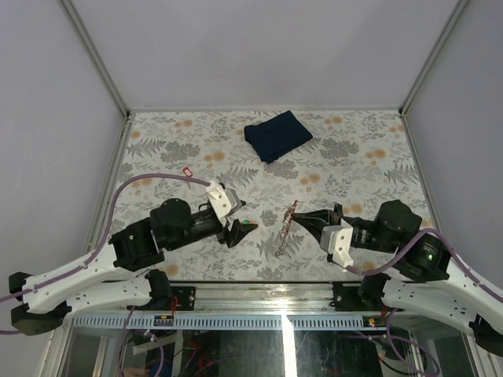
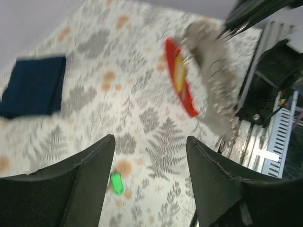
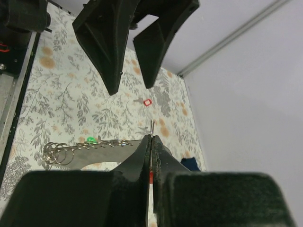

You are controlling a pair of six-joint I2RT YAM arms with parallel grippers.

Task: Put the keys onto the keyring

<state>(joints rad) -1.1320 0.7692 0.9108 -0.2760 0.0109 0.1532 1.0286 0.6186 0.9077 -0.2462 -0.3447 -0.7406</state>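
No writing can be read; a yellow streak on the red tag (image 2: 182,90) is too blurred to make out in the left wrist view.

The right pincer (image 3: 150,142) is pressed together, pinching the keyring (image 1: 285,232) by its tag end, so the silvery chain hangs above the desk (image 1: 354,157) with small rings (image 3: 57,153) bunched at its far end. The left pincer (image 2: 150,139) is spread and holds nothing. It faces the keyring, close to it but apart. The green key (image 2: 116,182) lies flat on the desk below the left pincer, clear of the keyring.

The desk has a pale covering printed with grey ferns and orange blossoms. A folded dark blue cloth (image 1: 277,135) lies toward the far edge, and a small red item (image 1: 187,170) lies to its left. Plain pale grey walls enclose three sides.
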